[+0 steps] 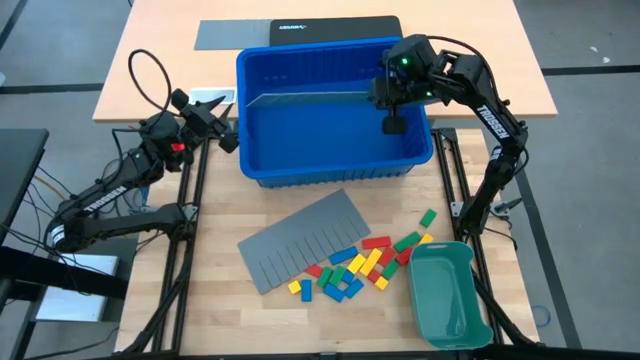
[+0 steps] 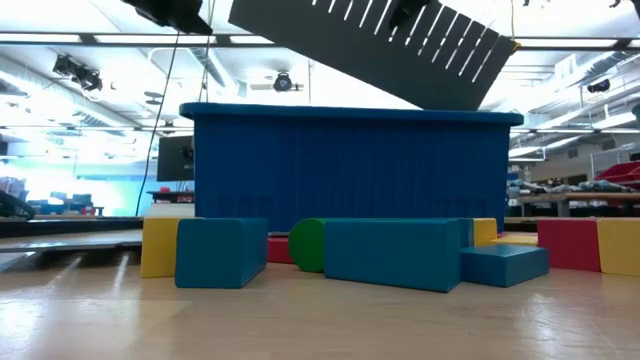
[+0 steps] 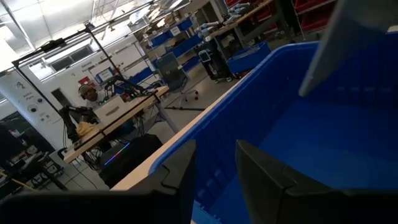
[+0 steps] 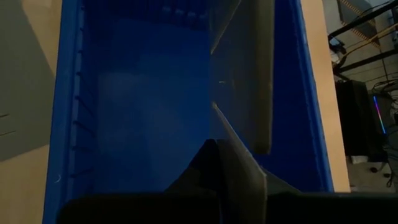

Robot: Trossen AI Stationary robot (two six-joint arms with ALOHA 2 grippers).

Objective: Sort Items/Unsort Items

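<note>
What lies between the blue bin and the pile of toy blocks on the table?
In the high view, a flat grey slotted divider sheet lies between the blue bin and the toy blocks.

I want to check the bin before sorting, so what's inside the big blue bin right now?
Above the blue bin there's a grey divider sheet, held by the shut right claw. No blocks show inside; they lie outside on the table. The floor under the claw is hidden.

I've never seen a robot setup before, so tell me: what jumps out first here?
A big blue plastic bin sits mid-table, with the right gripper above it, shut on a thin grey divider sheet. In front, small red, yellow, green and blue toy blocks lie scattered between another grey slotted sheet and a teal-green tray.
</note>
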